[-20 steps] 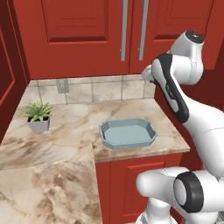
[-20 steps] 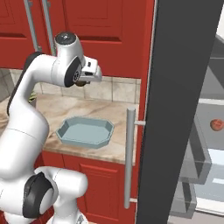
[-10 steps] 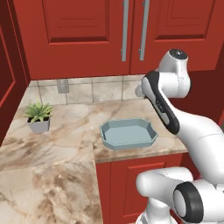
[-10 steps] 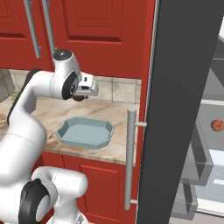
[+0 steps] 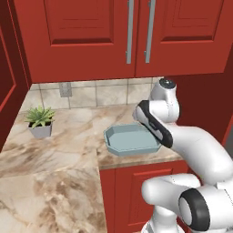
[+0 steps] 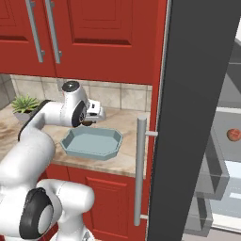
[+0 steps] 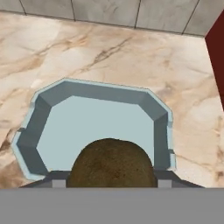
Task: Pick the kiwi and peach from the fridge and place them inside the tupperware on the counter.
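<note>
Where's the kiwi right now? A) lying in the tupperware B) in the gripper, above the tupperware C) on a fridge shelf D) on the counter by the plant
B: in the hand view the brown kiwi sits right at the gripper, with the tupperware below it and nothing inside; the fruit on the fridge shelf is the orange-red peach.

I am bringing the arm down lower than a second ago, so the gripper [image 6: 86,123] is now hanging just above the far rim of the tupperware [image 6: 92,142], at its 12 o'clock in the right base view. It is carrying the kiwi [image 7: 111,163] over the tray's floor.
</note>
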### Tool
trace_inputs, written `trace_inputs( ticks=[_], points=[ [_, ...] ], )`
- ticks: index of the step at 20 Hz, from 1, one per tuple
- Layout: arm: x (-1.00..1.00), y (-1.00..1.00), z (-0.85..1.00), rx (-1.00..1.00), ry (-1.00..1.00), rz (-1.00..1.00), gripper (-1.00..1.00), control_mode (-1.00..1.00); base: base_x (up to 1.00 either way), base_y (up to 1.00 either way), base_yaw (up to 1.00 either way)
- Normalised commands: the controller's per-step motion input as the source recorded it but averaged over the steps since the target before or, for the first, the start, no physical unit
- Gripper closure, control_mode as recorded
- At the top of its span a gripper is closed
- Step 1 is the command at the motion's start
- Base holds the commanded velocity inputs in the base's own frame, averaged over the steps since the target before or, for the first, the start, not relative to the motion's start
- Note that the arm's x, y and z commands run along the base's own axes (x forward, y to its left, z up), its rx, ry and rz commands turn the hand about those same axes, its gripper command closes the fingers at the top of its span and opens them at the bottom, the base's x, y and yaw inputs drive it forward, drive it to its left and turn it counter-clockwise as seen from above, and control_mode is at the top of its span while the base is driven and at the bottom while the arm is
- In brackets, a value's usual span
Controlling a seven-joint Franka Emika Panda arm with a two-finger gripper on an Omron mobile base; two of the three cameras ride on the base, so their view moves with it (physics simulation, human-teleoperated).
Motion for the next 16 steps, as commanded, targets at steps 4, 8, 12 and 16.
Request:
trace_inputs(
  ticks=[4, 8, 12, 16],
  points=[
    [0.45, 0.10, -0.84, -0.02, 0.04, 0.00, 1.00, -1.00, 0.00, 0.00, 0.00],
    [0.38, 0.05, -0.71, 0.00, 0.04, 0.00, 1.00, -1.00, 0.00, 0.00, 0.00],
    [0.38, 0.00, -0.51, 0.00, 0.09, 0.02, 1.00, -1.00, 0.00, 0.00, 0.00],
    [0.38, 0.00, -0.34, 0.00, 0.06, 0.01, 1.00, -1.00, 0.00, 0.00, 0.00]
  ],
)
